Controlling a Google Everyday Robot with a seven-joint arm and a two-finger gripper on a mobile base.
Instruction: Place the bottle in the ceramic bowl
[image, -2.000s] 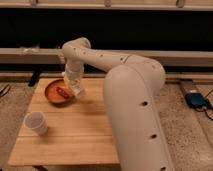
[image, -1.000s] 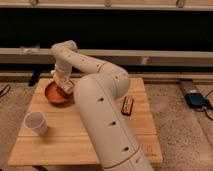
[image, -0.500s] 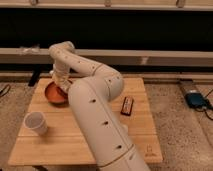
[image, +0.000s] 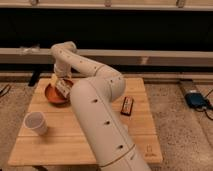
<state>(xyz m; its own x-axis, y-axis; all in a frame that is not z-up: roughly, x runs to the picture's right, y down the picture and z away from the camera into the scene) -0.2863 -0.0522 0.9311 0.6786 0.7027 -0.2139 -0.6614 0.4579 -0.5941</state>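
Note:
The orange-brown ceramic bowl (image: 49, 96) sits at the far left of the wooden table (image: 90, 132). My gripper (image: 61, 83) hangs right over the bowl, at the end of the white arm that reaches in from the front. A slim white shape with reddish marks, the bottle (image: 63, 89), lies slanted at the gripper's tip, over the bowl's right half. I cannot tell whether it rests in the bowl or is still held.
A white cup (image: 36, 123) stands at the table's front left. A dark red-black bar (image: 127, 105) lies right of the arm. My gripper's pale open finger shows at the bowl's back edge. A blue device (image: 194, 100) lies on the floor at the right.
The arm swung left, so the gripper went from the bowl's right side to above the bowl. Over the last second it has stayed there, barely shifting.

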